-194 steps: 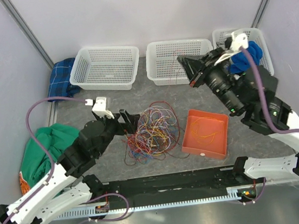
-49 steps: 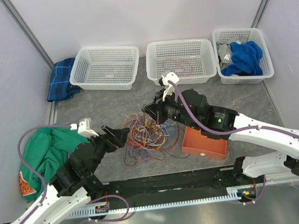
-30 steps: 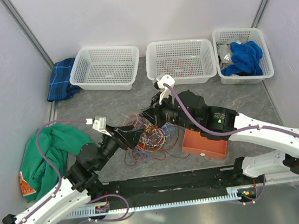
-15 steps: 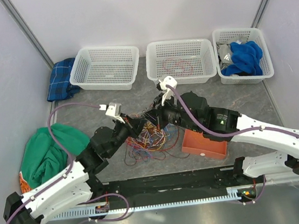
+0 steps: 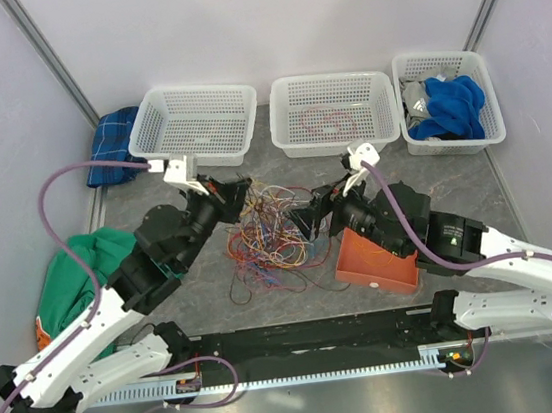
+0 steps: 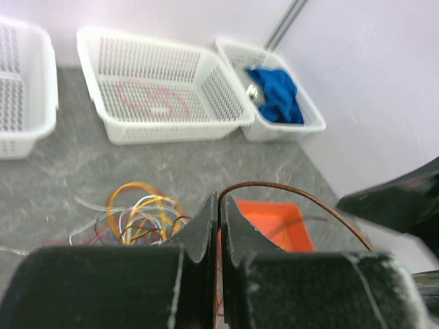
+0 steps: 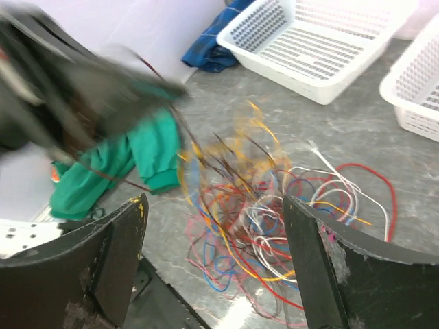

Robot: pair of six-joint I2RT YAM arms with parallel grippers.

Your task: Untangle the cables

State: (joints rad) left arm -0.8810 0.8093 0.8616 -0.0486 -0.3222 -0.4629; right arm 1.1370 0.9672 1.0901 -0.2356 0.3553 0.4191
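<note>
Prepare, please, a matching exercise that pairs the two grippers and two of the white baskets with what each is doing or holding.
Column one:
1. left gripper
2. right gripper
3. right basket
4. middle basket

Column two:
A. holds a blue cloth
B. open, holding nothing
C. shut on a brown cable
D. holds red wire loops

Pairs: 1-C, 2-B, 3-A, 4-D
</note>
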